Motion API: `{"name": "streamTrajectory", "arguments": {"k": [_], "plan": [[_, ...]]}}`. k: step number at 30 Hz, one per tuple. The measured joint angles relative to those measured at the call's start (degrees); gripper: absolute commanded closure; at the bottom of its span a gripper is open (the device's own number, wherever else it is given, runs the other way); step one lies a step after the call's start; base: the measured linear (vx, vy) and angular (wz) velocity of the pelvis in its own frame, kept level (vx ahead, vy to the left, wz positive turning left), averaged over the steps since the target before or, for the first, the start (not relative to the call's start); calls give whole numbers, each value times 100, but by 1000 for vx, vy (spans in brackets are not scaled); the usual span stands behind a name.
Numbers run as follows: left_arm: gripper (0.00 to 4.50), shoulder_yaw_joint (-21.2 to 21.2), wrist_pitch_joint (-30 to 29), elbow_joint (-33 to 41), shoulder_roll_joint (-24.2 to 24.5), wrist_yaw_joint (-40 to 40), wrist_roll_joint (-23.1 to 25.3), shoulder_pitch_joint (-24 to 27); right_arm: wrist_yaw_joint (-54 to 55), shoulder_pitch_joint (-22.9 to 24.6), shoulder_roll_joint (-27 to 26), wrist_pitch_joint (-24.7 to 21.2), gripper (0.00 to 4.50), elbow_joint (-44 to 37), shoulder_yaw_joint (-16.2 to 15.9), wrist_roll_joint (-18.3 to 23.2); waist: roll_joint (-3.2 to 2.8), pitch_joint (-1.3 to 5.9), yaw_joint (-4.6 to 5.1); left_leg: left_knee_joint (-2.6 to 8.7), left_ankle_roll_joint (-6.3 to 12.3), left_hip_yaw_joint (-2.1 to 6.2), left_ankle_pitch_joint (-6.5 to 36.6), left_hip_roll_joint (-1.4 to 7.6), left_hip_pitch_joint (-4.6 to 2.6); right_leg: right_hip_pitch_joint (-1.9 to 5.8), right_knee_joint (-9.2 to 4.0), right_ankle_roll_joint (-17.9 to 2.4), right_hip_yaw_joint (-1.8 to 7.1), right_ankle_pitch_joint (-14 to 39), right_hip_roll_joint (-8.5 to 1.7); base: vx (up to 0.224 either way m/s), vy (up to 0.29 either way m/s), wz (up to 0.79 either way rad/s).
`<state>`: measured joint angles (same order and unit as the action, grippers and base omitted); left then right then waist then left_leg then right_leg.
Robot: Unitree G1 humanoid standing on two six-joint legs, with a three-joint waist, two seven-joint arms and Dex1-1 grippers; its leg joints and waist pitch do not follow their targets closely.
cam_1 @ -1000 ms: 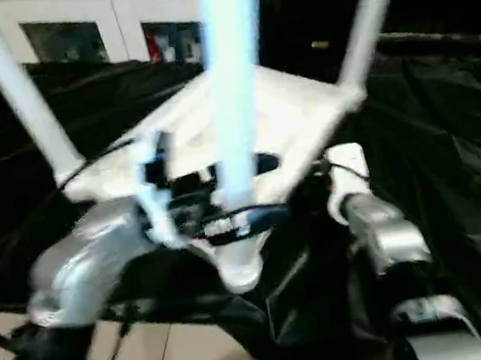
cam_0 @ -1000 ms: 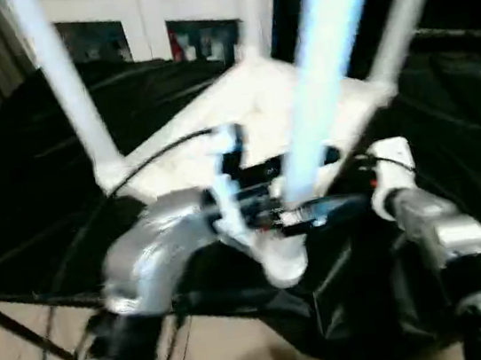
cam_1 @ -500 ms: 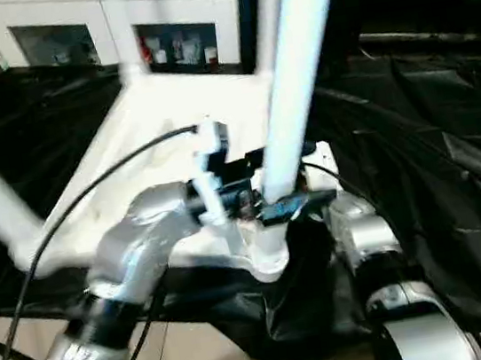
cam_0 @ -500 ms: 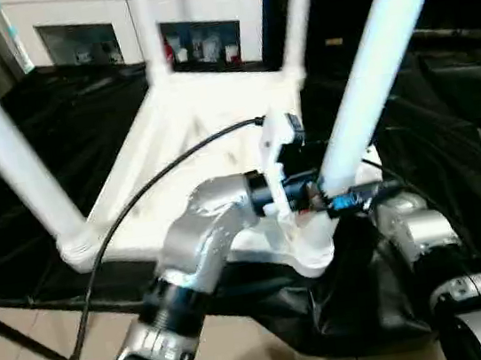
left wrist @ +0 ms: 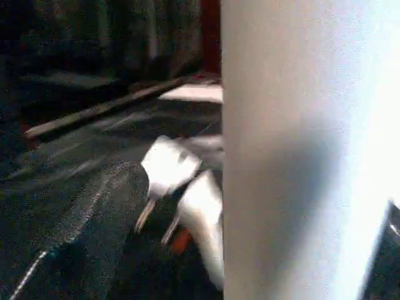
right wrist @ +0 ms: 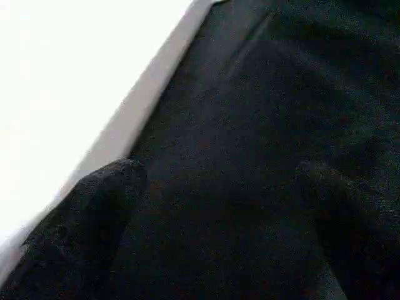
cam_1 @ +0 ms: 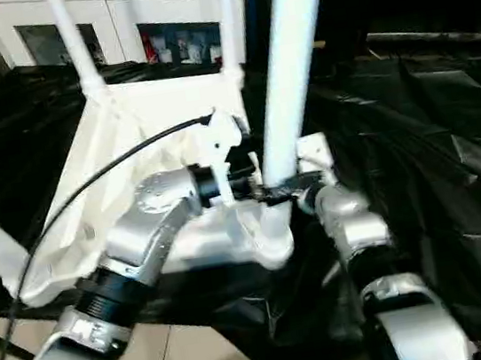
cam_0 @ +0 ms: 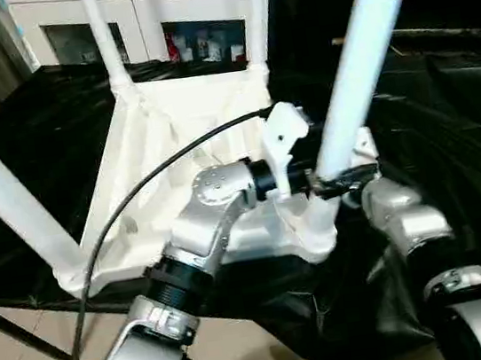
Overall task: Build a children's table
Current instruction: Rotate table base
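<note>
near leg (cam_0: 359, 65): standing upright in tabletop (cam_0: 174, 153) corner socket, axis vertical
L gripper (cam_0: 305, 182): spread, flanking leg's base
R gripper (cam_0: 349, 184): spread, just beside same leg, equally near

Both silver arms reach forward and meet at the near corner leg.

The left arm (cam_0: 203, 230) rises from the lower left, bent at the elbow, its forearm angling up and to the right; a black cable (cam_0: 136, 203) arcs from its wrist back down toward the shoulder. The left hand (cam_0: 307, 175) sits at the base of the near right table leg (cam_0: 359, 65), coming at it from the left. The right arm (cam_0: 409, 228) comes up from the lower right, shorter in view, with the right hand (cam_0: 348, 181) at the same leg from the other side. In the right wrist view two black fingers (right wrist: 94, 212) stand spread apart, nothing between them.
</note>
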<state>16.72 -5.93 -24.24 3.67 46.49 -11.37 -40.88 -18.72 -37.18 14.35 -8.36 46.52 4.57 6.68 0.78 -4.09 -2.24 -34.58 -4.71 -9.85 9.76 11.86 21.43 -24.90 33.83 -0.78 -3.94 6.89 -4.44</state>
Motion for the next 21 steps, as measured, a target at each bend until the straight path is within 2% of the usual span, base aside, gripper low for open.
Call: {"name": "streamTrajectory", "arguments": {"k": [2, 5, 8, 9, 11, 13, 15, 17, 19, 20, 21], "plan": [[0, -36, -14, -7, 85, -41, 27, 61, -177, 161, 189, -6, 4, -249, 57, 39, 0, 0, -6, 0, 0, 0, 0, -1, -3, 2, -1, 1, -1, 1, 0, 0, 0, 0], [0, -91, -186, 385, 304, 334, -165, 540, -704, 612, 547, -47, 4, -824, 50, 82, 0, 0, -16, 2, 0, 1, 0, 0, -4, 1, -2, 2, -3, 1, 0, 0, 0, 0], [0, 27, -437, 909, 761, 954, -372, 943, -1254, 1045, 876, -223, 4, -1473, -77, 178, -1, 0, -34, 4, 0, 2, 0, 2, -2, -2, -4, 3, -4, 2, 0, 0, 0, 0], [0, 152, -516, 1166, 1065, 1269, -420, 1067, -1591, 1348, 1111, -321, 4, -1947, -196, 227, -5, 2, -60, 7, 0, 4, 0, 3, -3, 1, -5, 3, -5, 2, 0, 0, 0, 0], [0, 239, -534, 1208, 1436, 1608, -397, 1178, -1921, 1656, 1400, -460, 4, -2403, -257, 265, -13, 8, -85, 8, 0, 3, 0, 2, -8, 3, -4, 5, -1, 3, 0, 0, 0, 0], [18, 237, -428, 950, 1623, 1633, -134, 1171, -2122, 1866, 1562, -597, 1, -2758, -266, 297, -13, 8, -93, 7, 0, 3, 0, -1, -5, 4, -18, 6, -4, 4, 0, 0, 0, 0], [36, 253, -333, 775, 1612, 1549, 67, 1120, -2216, 1955, 1587, -678, 0, -2982, -274, 324, -13, 8, -89, 8, 1, 6, 0, -1, 1, 9, -58, 7, -16, 4, 0, 0, 0, 0], [41, 348, -141, 527, 1622, 1440, 339, 961, -2319, 2118, 1645, -786, 0, -3346, -304, 383, -13, 7, -100, 9, 1, 11, 0, 0, 9, 12, -89, 8, -30, 5, -1, 0, 0, 0], [72, 394, -67, 274, 1847, 1353, 560, 772, -2379, 2437, 1800, -988, 0, -3890, -334, 426, -14, 8, -92, 8, 2, 17, 1, 0, 8, 27, -119, 10, -44, 6, -1, 0, 0, 0], [72, 392, -55, 174, 1957, 1308, 633, 700, -2386, 2545, 1844, -1048, 0, -4026, -334, 433, -16, 8, -86, 8, 2, 25, 1, 1, 7, 40, -143, 10, -63, 6, -3, 0, 0, 0], [81, 385, -53, 73, 2018, 1294, 667, 648, -2392, 2625, 1856, -1132, 0, -4121, -333, 440, -29, 9, -72, 11, 3, 47, 1, 6, -3, 76, -200, 10, -131, 6, -19, 0, 0, 0]]}}
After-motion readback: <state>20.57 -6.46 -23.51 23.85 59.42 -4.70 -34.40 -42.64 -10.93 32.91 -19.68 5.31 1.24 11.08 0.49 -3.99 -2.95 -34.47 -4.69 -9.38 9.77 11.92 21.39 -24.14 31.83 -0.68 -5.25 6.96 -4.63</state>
